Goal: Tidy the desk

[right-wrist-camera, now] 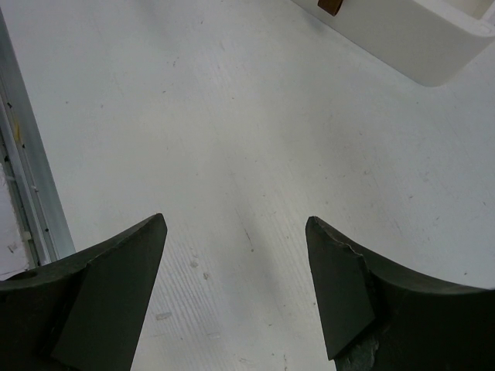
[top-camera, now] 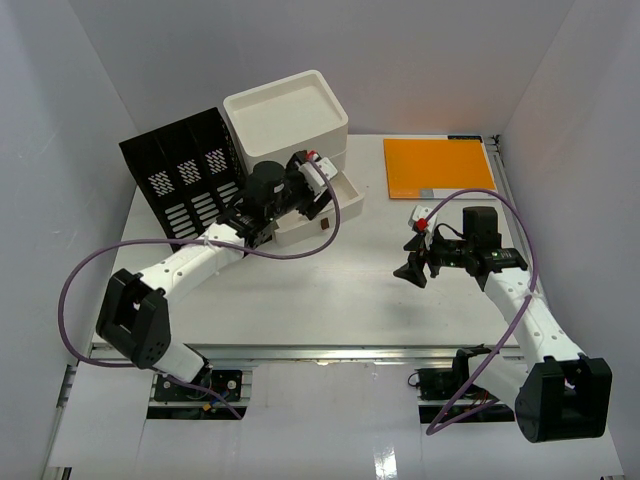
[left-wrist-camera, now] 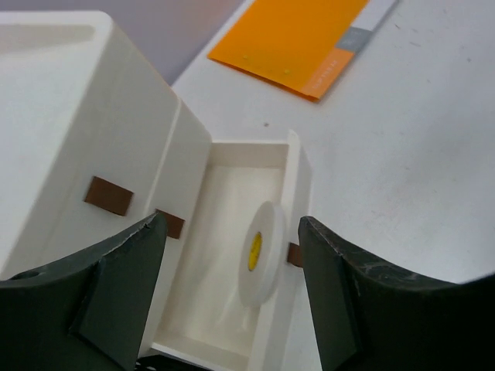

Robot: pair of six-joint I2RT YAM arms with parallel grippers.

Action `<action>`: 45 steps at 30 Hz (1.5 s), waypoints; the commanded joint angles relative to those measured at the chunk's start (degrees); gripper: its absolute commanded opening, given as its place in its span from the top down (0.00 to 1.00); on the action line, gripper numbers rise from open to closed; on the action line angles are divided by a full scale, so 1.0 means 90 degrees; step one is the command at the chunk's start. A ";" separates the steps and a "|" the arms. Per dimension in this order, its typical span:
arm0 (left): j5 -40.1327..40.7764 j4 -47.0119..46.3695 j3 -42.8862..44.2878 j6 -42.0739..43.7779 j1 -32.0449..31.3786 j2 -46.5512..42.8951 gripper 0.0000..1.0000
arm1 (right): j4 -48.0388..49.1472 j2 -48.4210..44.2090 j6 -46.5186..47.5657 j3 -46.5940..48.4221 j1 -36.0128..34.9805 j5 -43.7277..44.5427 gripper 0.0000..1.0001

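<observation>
Starting at the left gripper point(left-wrist-camera: 232, 224): state and contents? (clerk)

Jaws spread wide, nothing between them. It hangs over a pulled-out drawer point(left-wrist-camera: 298, 170). (checker)

Drawer contents? (clerk)

One white tape roll point(left-wrist-camera: 259, 255) with a yellow core, standing on edge close against the drawer's front wall. The drawer belongs to a white drawer box point(left-wrist-camera: 77, 116) with small brown tabs point(left-wrist-camera: 108, 195) on its fronts. (checker)

Right gripper point(right-wrist-camera: 236, 222)? (clerk)

Jaws wide apart and empty, over bare tabletop. A corner of the drawer shows at the far edge of its view. (checker)

Further out? (clerk)

One orange folder point(top-camera: 438, 165) lies flat at the back right. One black slotted file rack point(top-camera: 185, 180) stands at the back left, just beside the drawer box. (checker)

And the desk point(top-camera: 330, 290)? (clerk)

White, flat, lying under both arms and carrying every item listed. White walls enclose it on three sides, and a metal rail point(top-camera: 320, 352) runs along its front edge by the arm bases. (checker)
</observation>
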State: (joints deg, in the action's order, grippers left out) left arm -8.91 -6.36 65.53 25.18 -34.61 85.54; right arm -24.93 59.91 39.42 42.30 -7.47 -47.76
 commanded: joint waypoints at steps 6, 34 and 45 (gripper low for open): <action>-0.1356 0.1684 0.0683 -0.0408 -0.0012 0.0518 0.33 | 0.0133 0.0092 0.0010 -0.0013 0.0075 -0.0180 0.21; -0.0540 0.2103 0.2068 -0.1041 0.0617 0.2740 0.70 | 0.0123 0.0076 -0.0015 0.0001 0.0126 -0.0192 0.21; 0.0031 0.2074 0.2251 -0.1041 0.0691 0.2809 0.69 | 0.0123 0.0053 -0.0024 -0.0003 0.0146 -0.0211 0.21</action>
State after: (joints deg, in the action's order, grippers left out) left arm -11.07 12.78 82.93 16.36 -28.88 112.29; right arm -24.93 60.58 39.38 42.28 -6.52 -48.14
